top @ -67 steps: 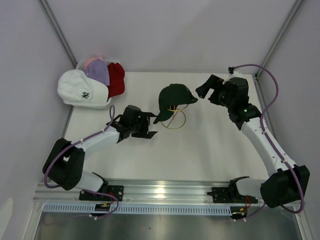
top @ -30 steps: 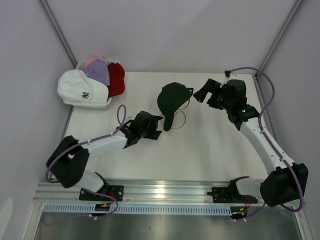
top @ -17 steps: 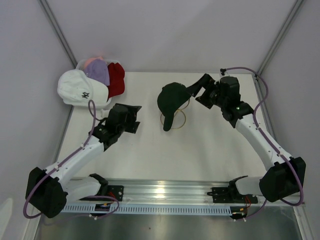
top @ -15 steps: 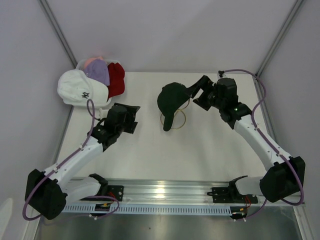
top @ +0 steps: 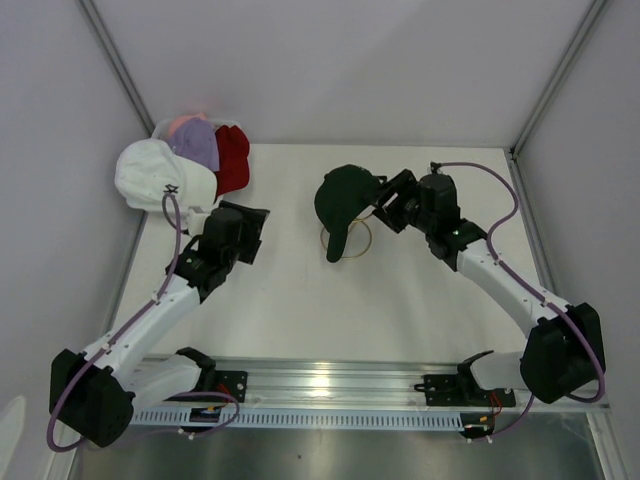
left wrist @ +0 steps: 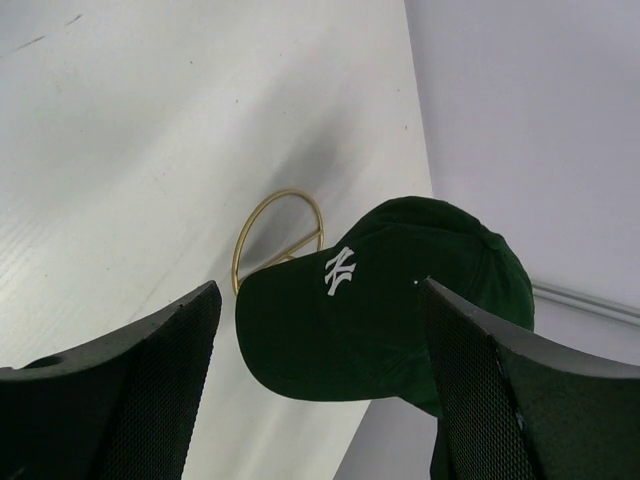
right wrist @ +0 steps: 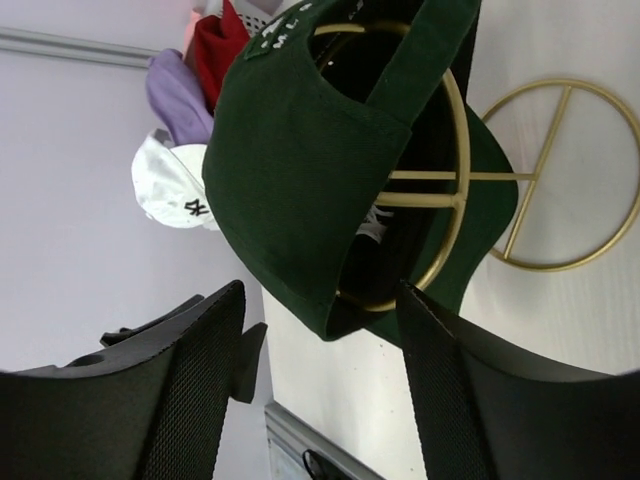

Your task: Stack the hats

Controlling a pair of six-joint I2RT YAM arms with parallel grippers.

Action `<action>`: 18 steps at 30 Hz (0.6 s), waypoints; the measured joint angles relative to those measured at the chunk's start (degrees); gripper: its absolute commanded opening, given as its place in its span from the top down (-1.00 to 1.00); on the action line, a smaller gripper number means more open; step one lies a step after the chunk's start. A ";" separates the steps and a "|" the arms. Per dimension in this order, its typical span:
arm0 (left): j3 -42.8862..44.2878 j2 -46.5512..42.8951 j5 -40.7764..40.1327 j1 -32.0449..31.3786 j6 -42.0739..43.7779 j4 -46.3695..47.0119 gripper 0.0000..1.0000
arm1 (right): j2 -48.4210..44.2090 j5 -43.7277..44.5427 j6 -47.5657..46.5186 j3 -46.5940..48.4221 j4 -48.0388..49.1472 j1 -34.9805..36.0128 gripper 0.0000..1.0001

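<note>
The green cap [top: 345, 195] is seen hung on the gold stand [top: 352, 244] near the middle of the surface [top: 400, 290], with its brim pointed toward the arms. The other caps [top: 205, 155] are heaped at the far left corner, well apart from it. The right pincer [right wrist: 322, 295] is held partly open, with the cap's rear edge set between its fingers. Nothing is gripped yet, as far as can be judged. The left pincer [left wrist: 320, 290] is spread wide and empty, and is placed between the heap and the stand.

Several failures may be expected from here. If only the thin rear edge is pinched, the fabric could be lost from the fingers. If a wire of the stand is caught along with it, the light stand could be dragged or tipped over. If the cap is pulled sideways rather than lifted, it could be twisted off and dropped onto the surface.
</note>
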 measured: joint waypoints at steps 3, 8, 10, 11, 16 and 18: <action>-0.31 -0.48 0.26 0.70 0.72 0.50 -0.68 | 1.05 0.44 0.42 -0.22 2.89 0.74 -0.17; -1.05 -0.76 0.74 1.77 1.25 0.79 -0.68 | 2.89 0.70 0.57 -0.22 6.75 1.97 -0.01; -1.40 -1.07 0.83 2.14 1.31 0.76 -0.68 | 3.63 0.85 0.55 -0.22 7.50 2.19 0.12; -1.49 -1.29 0.83 2.36 1.38 0.76 -0.68 | 3.98 0.90 0.46 -0.22 7.72 2.21 0.27; -1.70 -2.21 0.98 3.32 1.88 0.76 -0.68 | 4.70 0.92 0.74 -0.22 8.59 2.23 1.00; -1.73 -2.27 1.01 3.48 2.27 0.76 -0.69 | 4.70 1.11 0.98 -0.24 8.81 2.23 1.00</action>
